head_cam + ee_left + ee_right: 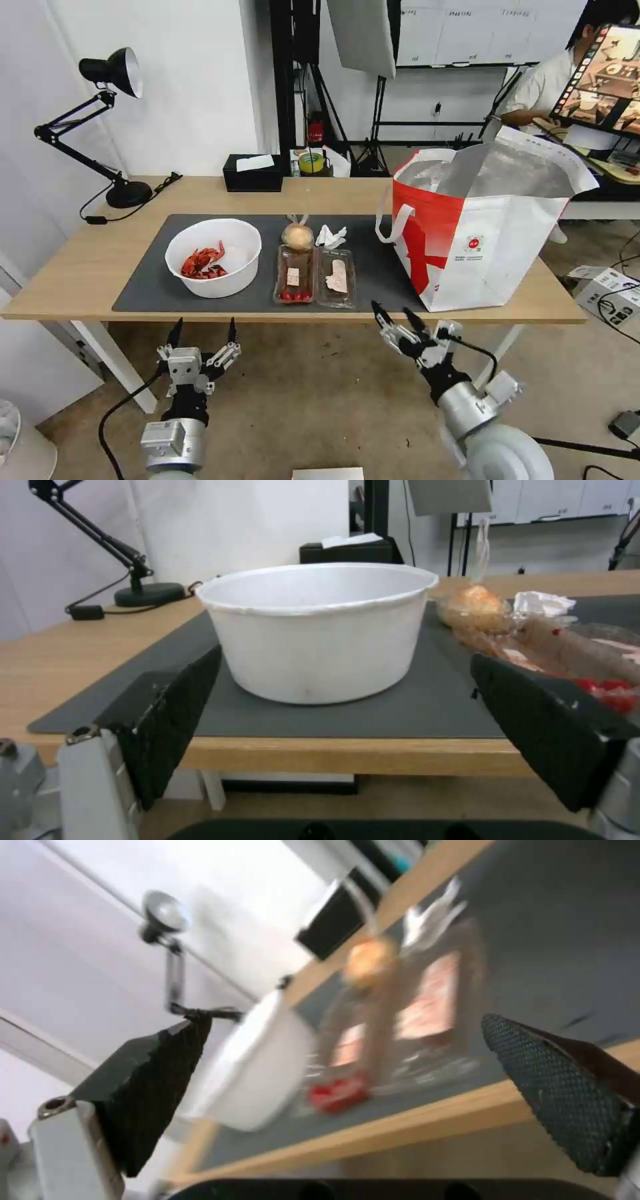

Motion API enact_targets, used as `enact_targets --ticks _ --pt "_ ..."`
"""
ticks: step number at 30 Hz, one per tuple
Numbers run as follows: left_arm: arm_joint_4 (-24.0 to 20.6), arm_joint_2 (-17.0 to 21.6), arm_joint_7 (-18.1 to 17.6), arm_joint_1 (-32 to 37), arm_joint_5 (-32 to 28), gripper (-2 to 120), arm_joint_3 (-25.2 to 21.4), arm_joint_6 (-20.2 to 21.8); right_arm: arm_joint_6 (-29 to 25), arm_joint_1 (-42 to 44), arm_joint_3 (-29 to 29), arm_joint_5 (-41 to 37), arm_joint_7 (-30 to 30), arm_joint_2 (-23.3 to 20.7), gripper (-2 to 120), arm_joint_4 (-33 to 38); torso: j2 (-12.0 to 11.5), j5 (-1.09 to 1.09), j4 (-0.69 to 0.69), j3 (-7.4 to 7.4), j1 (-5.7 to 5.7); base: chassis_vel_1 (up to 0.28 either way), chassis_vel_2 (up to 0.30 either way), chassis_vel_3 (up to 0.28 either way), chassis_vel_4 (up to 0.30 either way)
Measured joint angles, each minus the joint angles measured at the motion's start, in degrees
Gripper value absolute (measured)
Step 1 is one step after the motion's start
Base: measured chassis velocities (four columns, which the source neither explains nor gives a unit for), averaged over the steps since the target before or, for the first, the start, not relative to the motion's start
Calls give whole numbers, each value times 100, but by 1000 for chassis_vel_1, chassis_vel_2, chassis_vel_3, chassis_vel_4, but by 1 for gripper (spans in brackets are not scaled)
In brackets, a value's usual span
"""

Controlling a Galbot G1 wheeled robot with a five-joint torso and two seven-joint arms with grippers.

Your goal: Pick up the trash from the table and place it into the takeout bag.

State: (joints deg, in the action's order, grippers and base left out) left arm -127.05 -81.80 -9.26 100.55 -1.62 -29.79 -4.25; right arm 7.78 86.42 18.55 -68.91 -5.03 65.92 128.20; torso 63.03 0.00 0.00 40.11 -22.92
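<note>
On the table's (80,267) dark mat stands a white bowl (213,257) (319,630) (257,1072) holding red crayfish shells (203,263). To its right lie two clear trays (295,274) (335,278) (407,1030). Behind them rest a bagged bun (298,235) (475,607) (368,959) and a crumpled tissue (331,236) (541,603). The red and white takeout bag (480,233) stands open at the table's right end. My left gripper (204,328) (343,720) is held open above table height, in front of the front edge, facing the bowl. My right gripper (393,314) (347,1090) is open, tilted, above table height, in front of the edge near the trays.
A black tissue box (253,173) (347,550) sits at the back edge, and a black desk lamp (110,113) stands at the back left with its cord on the wood. A person sits behind the bag at another desk. Boxes and cables lie on the floor at right.
</note>
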Motion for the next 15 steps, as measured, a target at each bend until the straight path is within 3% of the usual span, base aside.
enact_targets --ticks 5,15 --pt "-42 105 0 13 -105 100 -130 27 -11 -442 -395 -1389 -544 162 100 -71 0 0 1 0 0 0 0 0 0" --pt "-67 396 -28 44 -427 100 -348 138 -178 -956 -862 -1773 -1022 573 100 -488 0 -1 0 0 0 0 0 0 0"
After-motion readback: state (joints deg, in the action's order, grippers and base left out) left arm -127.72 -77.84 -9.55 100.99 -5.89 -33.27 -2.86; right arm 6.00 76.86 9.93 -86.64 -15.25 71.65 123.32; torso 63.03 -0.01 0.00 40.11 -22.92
